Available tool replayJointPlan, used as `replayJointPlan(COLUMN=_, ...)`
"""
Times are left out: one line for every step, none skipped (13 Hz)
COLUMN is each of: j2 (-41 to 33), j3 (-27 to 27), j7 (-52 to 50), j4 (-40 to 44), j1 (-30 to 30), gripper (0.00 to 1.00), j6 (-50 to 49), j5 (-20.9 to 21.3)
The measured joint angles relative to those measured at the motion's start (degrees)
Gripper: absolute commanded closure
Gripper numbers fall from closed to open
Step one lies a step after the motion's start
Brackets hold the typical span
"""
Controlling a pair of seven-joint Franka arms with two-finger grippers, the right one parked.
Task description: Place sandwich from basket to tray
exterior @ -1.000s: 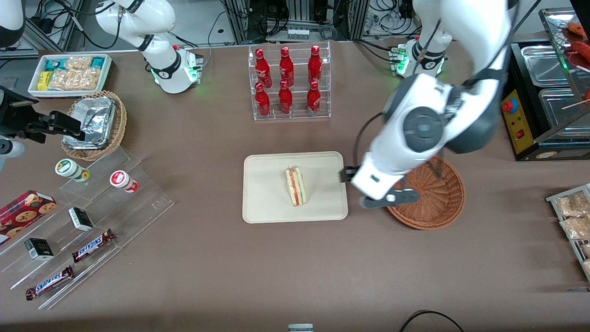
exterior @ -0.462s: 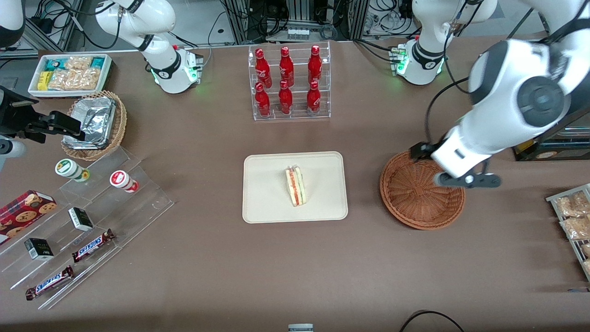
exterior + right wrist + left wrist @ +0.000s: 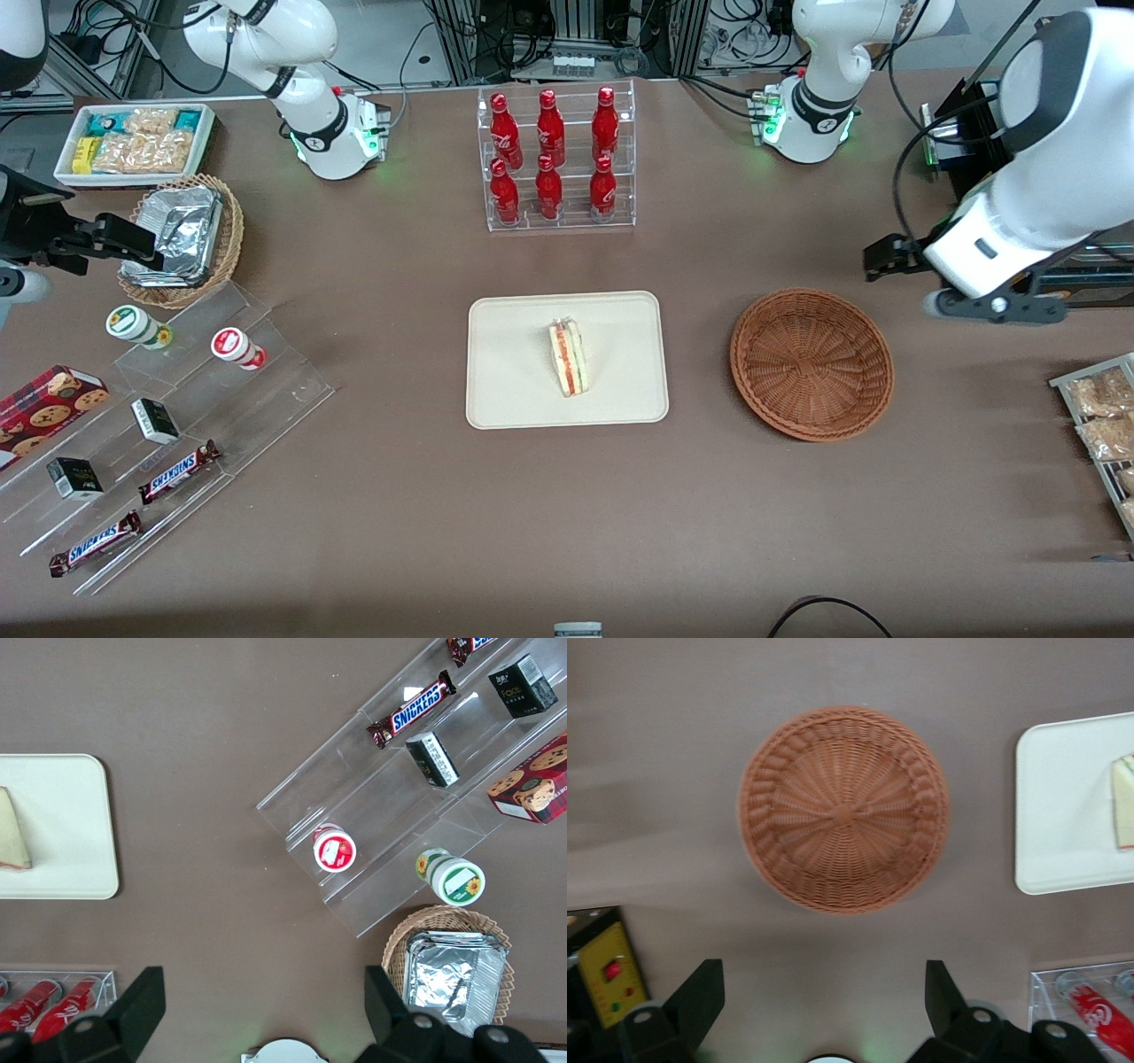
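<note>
The sandwich (image 3: 568, 357), a white wedge with red and green filling, lies on the cream tray (image 3: 514, 390) in the middle of the table. It also shows in the left wrist view (image 3: 1123, 802) on the tray (image 3: 1063, 815). The reddish-brown wicker basket (image 3: 811, 363) stands beside the tray, toward the working arm's end, with nothing in it (image 3: 844, 811). My left gripper (image 3: 889, 257) hangs high above the table, farther from the front camera than the basket and off its rim. Its fingers (image 3: 695, 997) are spread wide and hold nothing.
A clear rack of red bottles (image 3: 554, 159) stands farther back than the tray. A black appliance with a yellow control panel (image 3: 992, 230) sits by my arm. Bagged snacks (image 3: 1099, 416) lie at the table's edge. Acrylic steps with candy bars (image 3: 177, 416) are toward the parked arm's end.
My left arm has swung from the tray's edge, over the basket, out toward the working arm's end of the table. The sandwich stays on the tray.
</note>
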Motion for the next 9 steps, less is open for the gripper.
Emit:
replayJointPlan(j2=-0.9, j3=0.0, j7=0.3, j4=0.0, j1=0.3, gripper=0.0, j6=-0.5, j5=1.1)
replayJointPlan(j2=-1.8, j3=0.0, j7=0.4, j4=0.0, j1=0.4, gripper=0.0, j6=-1.0, j5=1.8)
replayJointPlan(j2=-2.8, j3=0.0, j7=0.4, j4=0.0, j1=0.5, gripper=0.0, j6=-1.5, j5=2.2)
replayJointPlan(j2=-4.1, j3=0.1, j7=0.4, j4=0.0, j1=1.0, gripper=0.0, j6=-2.3, j5=2.4)
replayJointPlan(j2=-5.5, j3=0.2, j7=0.9, j4=0.0, j1=1.8, gripper=0.0, j6=-3.5, j5=2.4)
replayJointPlan(j2=-6.7, j3=0.4, j7=2.2, j4=0.0, j1=2.3, gripper=0.0, j6=-4.8, j5=2.4)
replayJointPlan(j2=-7.6, j3=0.6, j7=3.2, j4=0.0, j1=2.8, gripper=0.0, j6=-5.7, j5=2.3)
replayJointPlan(j2=-8.0, j3=0.6, j7=3.6, j4=0.0, j1=3.4, gripper=0.0, j6=-6.0, j5=2.3)
replayJointPlan(j2=-8.0, j3=0.7, j7=3.9, j4=0.0, j1=4.0, gripper=0.0, j6=-6.0, j5=2.3)
